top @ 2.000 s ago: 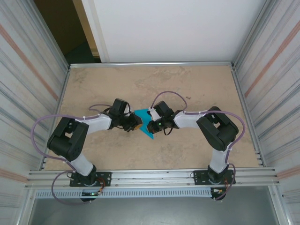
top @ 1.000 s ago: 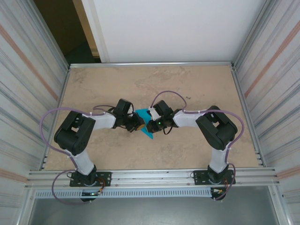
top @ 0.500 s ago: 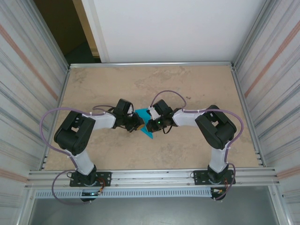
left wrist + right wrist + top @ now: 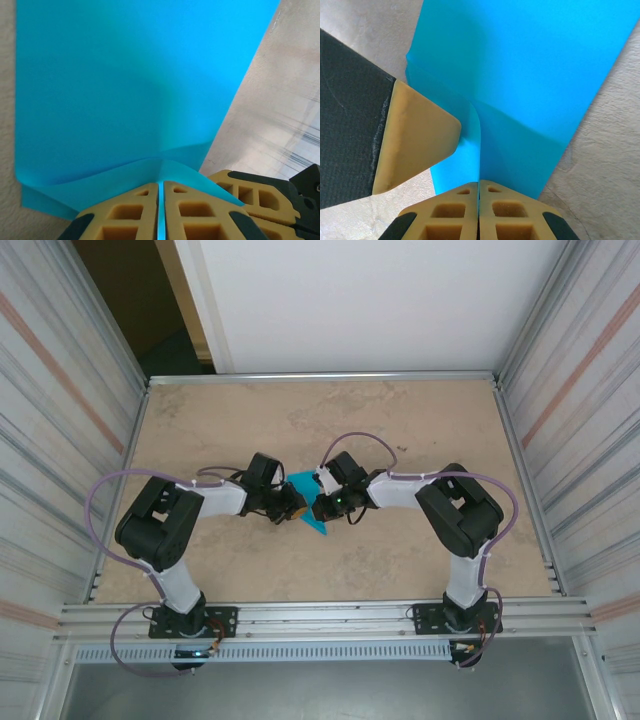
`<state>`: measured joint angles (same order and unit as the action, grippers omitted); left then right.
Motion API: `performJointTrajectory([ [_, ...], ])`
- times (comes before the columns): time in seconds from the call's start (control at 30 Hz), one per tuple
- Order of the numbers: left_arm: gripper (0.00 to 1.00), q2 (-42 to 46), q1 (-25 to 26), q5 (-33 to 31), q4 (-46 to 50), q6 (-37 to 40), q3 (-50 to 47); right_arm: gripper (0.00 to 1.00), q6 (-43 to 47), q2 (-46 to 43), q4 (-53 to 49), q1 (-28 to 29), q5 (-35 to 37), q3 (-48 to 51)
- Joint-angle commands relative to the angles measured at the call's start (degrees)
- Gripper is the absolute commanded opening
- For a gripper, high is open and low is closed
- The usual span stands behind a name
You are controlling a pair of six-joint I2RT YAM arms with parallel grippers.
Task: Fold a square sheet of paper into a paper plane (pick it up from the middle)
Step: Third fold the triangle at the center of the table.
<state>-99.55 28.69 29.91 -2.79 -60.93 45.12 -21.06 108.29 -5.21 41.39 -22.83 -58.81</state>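
Note:
The square sheet of paper [image 4: 301,483] is a bright turquoise creased shape at the middle of the table, pinched between both grippers. My left gripper [image 4: 296,504] comes in from the left and my right gripper [image 4: 316,507] from the right, their tips almost meeting over it. In the left wrist view the paper [image 4: 120,85] spreads ahead, and the left gripper [image 4: 161,186] is shut on a raised fold of it. In the right wrist view the right gripper [image 4: 479,184] is shut on an upright ridge of the paper [image 4: 530,75], with a left finger [image 4: 415,140] just beside it.
The beige stone-patterned table [image 4: 330,420] is bounded by corrugated side walls [image 4: 60,440] and a metal rail [image 4: 320,615] along the near edge, where both arm bases are bolted. A white panel [image 4: 350,300] stands behind the far edge.
The left arm's elbow has swung inward and to the right since the earliest frame. The right gripper has edged slightly left and opened a touch. The paper stays pinched in place.

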Motion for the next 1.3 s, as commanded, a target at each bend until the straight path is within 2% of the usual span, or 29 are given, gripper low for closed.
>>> performJointTrajectory([
  [0.0,0.13,1.5,0.4,-1.1,2.3,0.2,-1.2,0.09,-1.4,2.7,-4.2,-0.5,1.8,-0.1],
  [0.53,0.12,1.1,0.4,-2.3,3.5,0.6,-1.8,0.09,-1.6,3.6,-5.3,-0.6,2.2,-0.9],
  [0.9,0.12,1.0,0.4,-3.4,3.6,1.6,-4.1,0.12,-1.9,3.7,-5.6,-0.6,2.2,-1.2],
  [1.03,0.12,0.8,0.3,-4.1,3.8,2.0,-5.3,0.16,-2.4,2.8,-5.9,-0.7,2.0,-1.5],
  [1.27,0.1,0.1,0.3,-5.8,4.2,2.8,-6.0,0.32,-5.3,-2.2,-7.0,-2.3,1.7,-1.9],
])
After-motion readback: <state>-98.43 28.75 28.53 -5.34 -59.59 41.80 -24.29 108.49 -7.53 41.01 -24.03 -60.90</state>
